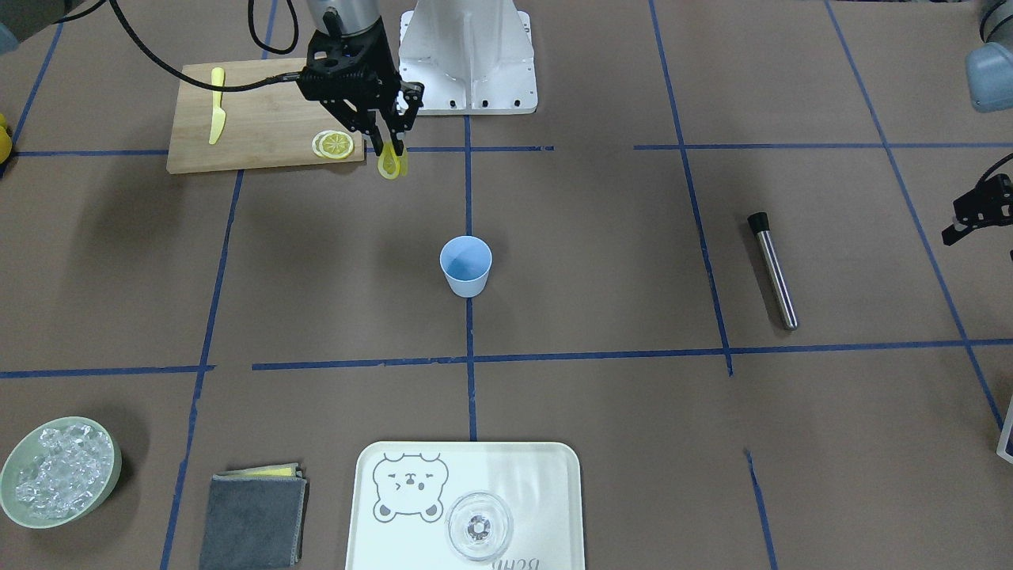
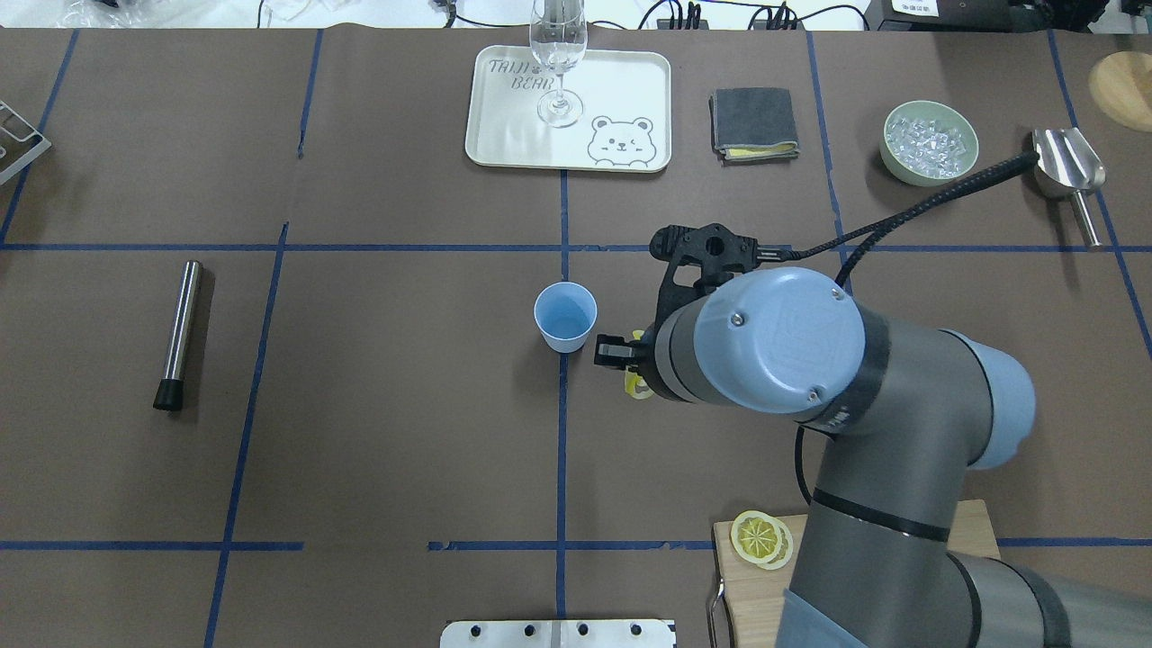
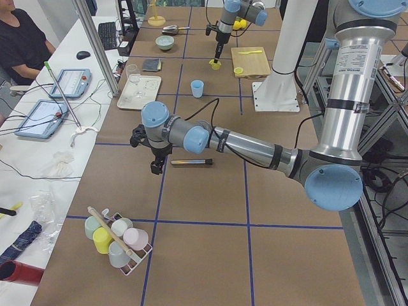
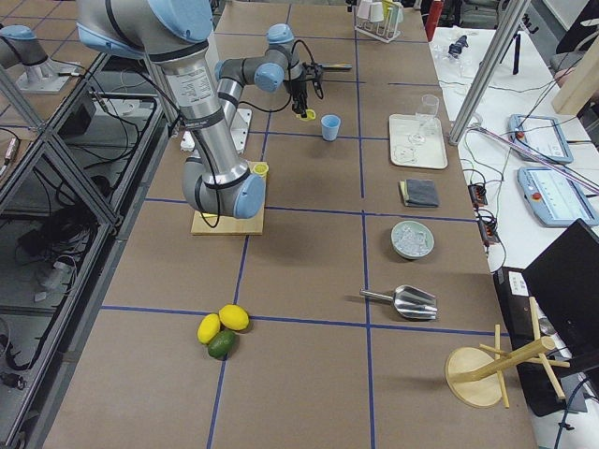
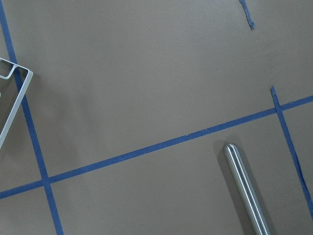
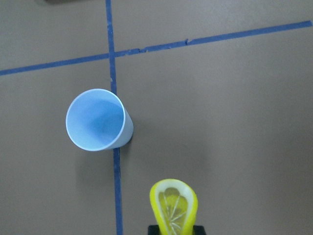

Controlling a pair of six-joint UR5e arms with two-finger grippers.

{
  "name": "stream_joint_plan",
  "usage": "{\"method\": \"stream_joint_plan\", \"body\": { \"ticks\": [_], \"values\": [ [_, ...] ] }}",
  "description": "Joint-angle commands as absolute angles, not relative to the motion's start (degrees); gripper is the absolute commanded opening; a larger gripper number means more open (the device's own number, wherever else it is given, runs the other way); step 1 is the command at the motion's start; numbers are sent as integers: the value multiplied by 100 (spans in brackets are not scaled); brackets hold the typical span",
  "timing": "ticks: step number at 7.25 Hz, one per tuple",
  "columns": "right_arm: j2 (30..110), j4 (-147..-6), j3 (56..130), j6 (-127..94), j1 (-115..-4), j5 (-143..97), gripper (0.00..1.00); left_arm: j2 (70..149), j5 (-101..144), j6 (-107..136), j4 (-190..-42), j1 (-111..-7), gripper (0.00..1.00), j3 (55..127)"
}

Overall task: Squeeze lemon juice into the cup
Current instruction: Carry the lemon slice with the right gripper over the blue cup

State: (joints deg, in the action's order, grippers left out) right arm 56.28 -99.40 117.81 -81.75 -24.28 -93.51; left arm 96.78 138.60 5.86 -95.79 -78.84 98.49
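The light-blue cup [image 1: 465, 267] stands upright and empty at the table's middle; it also shows in the overhead view [image 2: 565, 317] and the right wrist view [image 6: 98, 120]. My right gripper [image 1: 390, 152] is shut on a lemon slice [image 1: 391, 167], held on edge above the table between the cutting board and the cup. In the right wrist view the slice [image 6: 173, 204] is folded between the fingers, beside the cup and not over it. Two more lemon slices [image 1: 332, 144] lie on the wooden cutting board [image 1: 261, 119]. My left gripper [image 1: 972, 215] hangs far off to the side, only partly seen.
A steel muddler [image 1: 773, 271] lies near my left gripper. A yellow knife [image 1: 216, 105] lies on the board. Across the table are a tray [image 1: 546, 491] with a clear glass [image 1: 479, 526], a grey cloth [image 1: 253, 518] and a green bowl [image 1: 117, 467] of ice.
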Motion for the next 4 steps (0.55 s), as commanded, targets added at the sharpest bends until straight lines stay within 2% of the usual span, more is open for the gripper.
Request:
{"method": "stream_joint_plan", "body": {
  "ticks": [1,2,4],
  "values": [
    [4830,-9905,10947,-8060,-2802,-9352,14,9677,13860,589,-9580,-7884,100,9853],
    [4477,-9897,10551,-8060,-2891,-9352,14,9677,13947,589,-9580,-7884,100,9853],
    [4377,-9075,9777,-8060,-2918,-9352,19,9685,14071,589,-9571,-7884,100,9853]
  ]
}}
